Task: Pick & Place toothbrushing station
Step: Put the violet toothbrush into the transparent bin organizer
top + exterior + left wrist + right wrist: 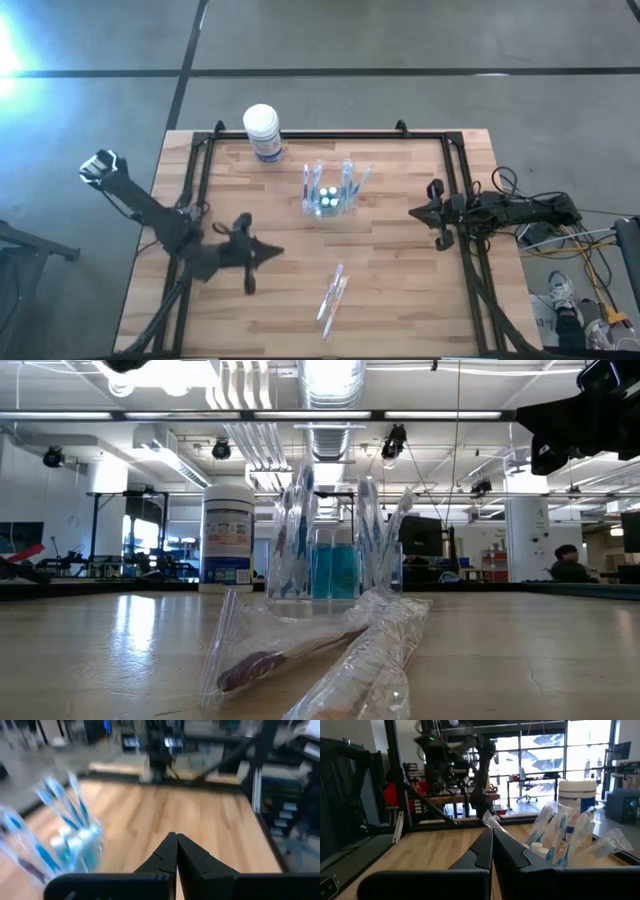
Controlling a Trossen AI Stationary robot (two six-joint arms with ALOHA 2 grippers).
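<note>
- Standing on the wooden table [400, 290] was the toothbrushing station [329, 199], a small see-through holder, upright, a bit toward the far edge and near the middle.
- Wrapped toothbrushes stuck up out of it, with blue bits showing through the clear plastic.
- A white tub [262, 131] with a blue label stood near the far edge, off to the left of the holder and apart from it.
- Two wrapped toothbrushes [332, 292] lay flat on the table, nearer the front edge and well apart from the holder.
- The left gripper [277, 253] hung over the left part of the table, pointing toward the middle. Its two fingers were pressed together and held nothing.
- The right gripper [413, 212] was over the right side, pointing at the holder but not touching it. Its fingers were pressed together too, with nothing between them.
- Far back in the room, a person [568, 564] sat at a desk.
</note>
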